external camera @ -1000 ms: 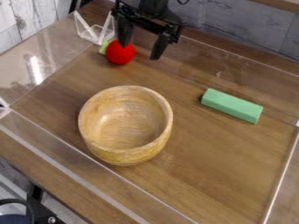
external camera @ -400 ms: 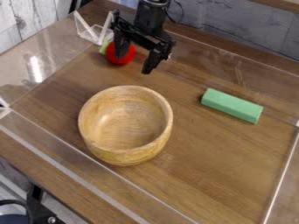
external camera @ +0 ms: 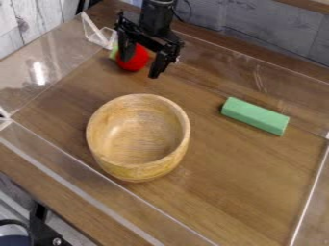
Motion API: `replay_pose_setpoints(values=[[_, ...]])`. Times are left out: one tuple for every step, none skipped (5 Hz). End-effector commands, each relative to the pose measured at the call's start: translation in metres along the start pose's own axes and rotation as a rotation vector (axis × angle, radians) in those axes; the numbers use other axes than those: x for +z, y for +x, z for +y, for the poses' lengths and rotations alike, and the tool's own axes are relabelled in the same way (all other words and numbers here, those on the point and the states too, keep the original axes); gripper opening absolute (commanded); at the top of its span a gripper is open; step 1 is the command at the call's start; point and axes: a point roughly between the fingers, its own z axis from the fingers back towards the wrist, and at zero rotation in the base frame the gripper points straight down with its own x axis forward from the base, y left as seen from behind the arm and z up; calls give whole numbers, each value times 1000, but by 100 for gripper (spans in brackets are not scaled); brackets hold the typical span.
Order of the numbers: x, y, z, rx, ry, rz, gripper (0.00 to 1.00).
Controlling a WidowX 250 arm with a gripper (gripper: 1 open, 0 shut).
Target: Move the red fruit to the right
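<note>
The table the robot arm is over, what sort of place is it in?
Probably a robot test bench, not a real kitchen: a black arm hangs over a wooden table with a bowl and a plain green block.

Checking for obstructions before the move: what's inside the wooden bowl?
Nothing visible inside the wooden bowl; its inner floor shows bare. The near wall's inner face is partly hidden by the rim.
</note>
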Motion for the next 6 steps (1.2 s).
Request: replay_pose_setpoints(values=[[9,10,20,57,7,-52,0],[4,11,31,104,4,-41,0],[-2,15,29,130,3,-35,0],[-7,19,28,156,3,-28,0],[-12,23,27,182,5,-20,0],[-12,21,25,178,6,-17,0]])
